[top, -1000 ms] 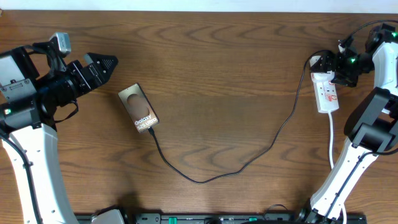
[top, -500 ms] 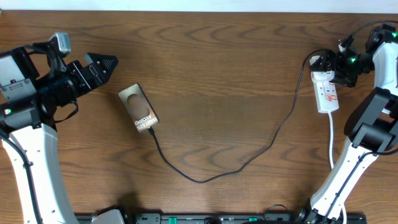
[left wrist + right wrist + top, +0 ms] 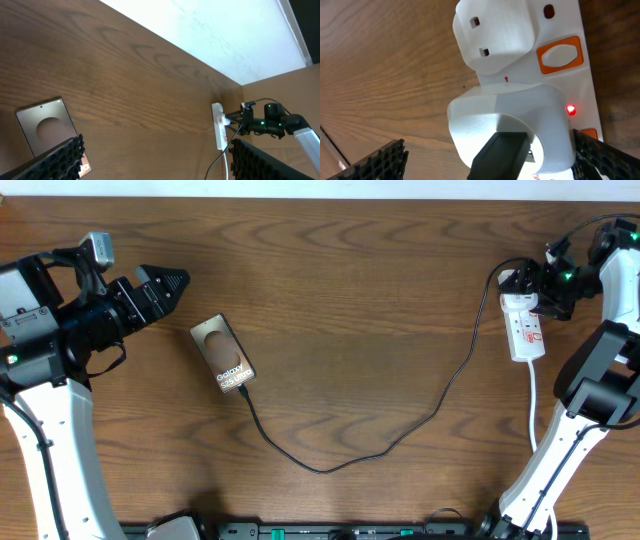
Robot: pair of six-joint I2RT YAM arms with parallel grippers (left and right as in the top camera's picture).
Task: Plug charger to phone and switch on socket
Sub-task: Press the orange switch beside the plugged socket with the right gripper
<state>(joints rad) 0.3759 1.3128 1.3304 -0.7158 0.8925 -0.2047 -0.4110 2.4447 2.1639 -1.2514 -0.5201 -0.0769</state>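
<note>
Two tools show in the overhead view. The left tool (image 3: 165, 284) is released and empty, up and to the left of the phone (image 3: 224, 354), aimed past it and apart from it. The right tool (image 3: 530, 285), also spread wide, hangs far to the phone's right over the upper end of the socket (image 3: 526, 330). The charger (image 3: 320, 471) leaves the phone's lower edge, sags, then climbs to the socket. Its tip appears seated in the phone, which would explain why neither tool holds anything. In the left wrist view the phone lies flat and face up on the counter (image 3: 150, 95), with the socket well beyond it near the far edge. In the right wrist view the fingers (image 3: 385, 160) straddle a white adapter (image 3: 505, 125) without visible contact. A red lamp (image 3: 570, 109) glows beside an orange switch (image 3: 560, 55), so the socket is judged live. The counter is brown wood grain, and a pale surface (image 3: 235, 35) lies past its far edge.
</note>
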